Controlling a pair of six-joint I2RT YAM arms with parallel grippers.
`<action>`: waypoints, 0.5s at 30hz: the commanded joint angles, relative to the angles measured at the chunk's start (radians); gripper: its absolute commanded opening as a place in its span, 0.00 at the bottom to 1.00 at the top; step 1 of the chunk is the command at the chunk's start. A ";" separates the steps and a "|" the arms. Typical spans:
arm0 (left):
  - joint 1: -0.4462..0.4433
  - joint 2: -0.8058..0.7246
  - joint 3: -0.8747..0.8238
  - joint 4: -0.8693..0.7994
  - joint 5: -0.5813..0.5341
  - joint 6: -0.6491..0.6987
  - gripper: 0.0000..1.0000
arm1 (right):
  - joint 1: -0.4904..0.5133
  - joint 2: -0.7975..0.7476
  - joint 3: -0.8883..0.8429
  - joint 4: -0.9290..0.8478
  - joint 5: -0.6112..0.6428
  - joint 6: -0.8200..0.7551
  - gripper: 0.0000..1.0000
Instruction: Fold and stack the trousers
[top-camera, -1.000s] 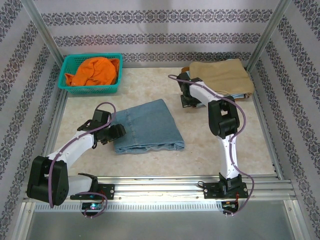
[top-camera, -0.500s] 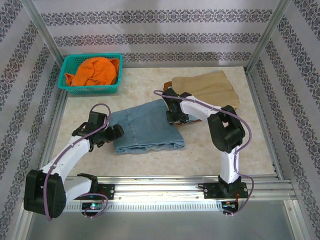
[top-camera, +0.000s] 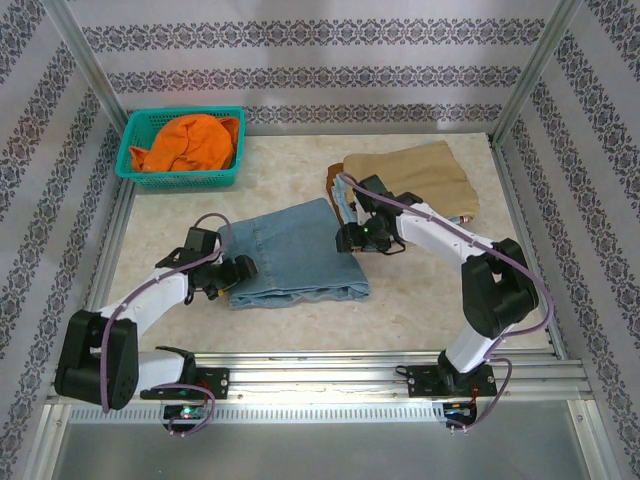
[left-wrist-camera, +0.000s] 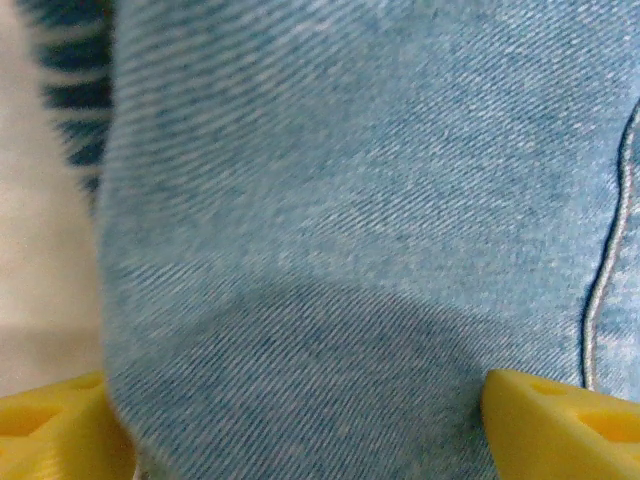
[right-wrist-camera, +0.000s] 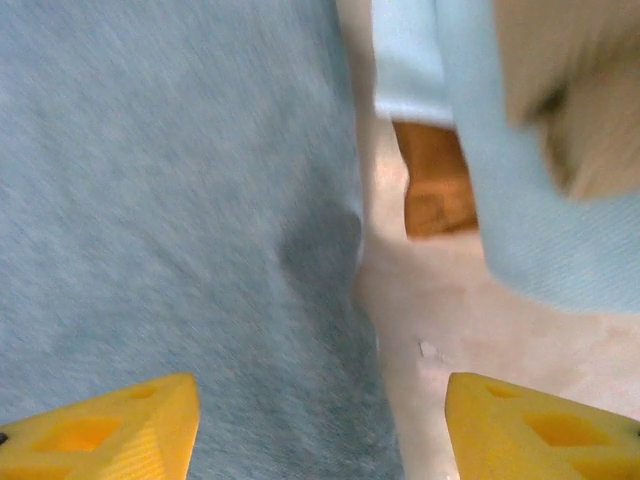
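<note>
A pale marbled table (top-camera: 300, 320) carries everything. The folded, faded light-blue denim trousers (top-camera: 295, 250) lie near its middle, and their top face hides the layers beneath. Behind and to the right of them sits a folded tan khaki pair (top-camera: 420, 175). It covers a pile whose pale-blue cloth (right-wrist-camera: 440, 130) peeks out at the edge. Behind and to the left of the trousers stands a teal plastic basket (top-camera: 180, 178) holding a crumpled orange garment (top-camera: 190, 140). The left gripper (left-wrist-camera: 310, 425) meets the trousers' left edge with its jaws spread wide. Denim lies between them, nothing visibly pinched. The right gripper (right-wrist-camera: 325, 430) hangs at the trousers' right edge, jaws apart and empty. Its view is blurred.
</note>
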 joint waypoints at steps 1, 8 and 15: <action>0.012 0.053 -0.039 0.127 0.047 -0.005 0.83 | -0.008 -0.018 -0.095 0.091 -0.151 0.026 0.68; 0.011 0.118 -0.091 0.208 0.052 -0.018 0.89 | 0.016 0.055 -0.181 0.216 -0.203 0.018 0.68; 0.010 0.067 -0.147 0.268 0.074 -0.016 0.31 | 0.040 0.052 -0.162 0.282 -0.273 0.052 0.29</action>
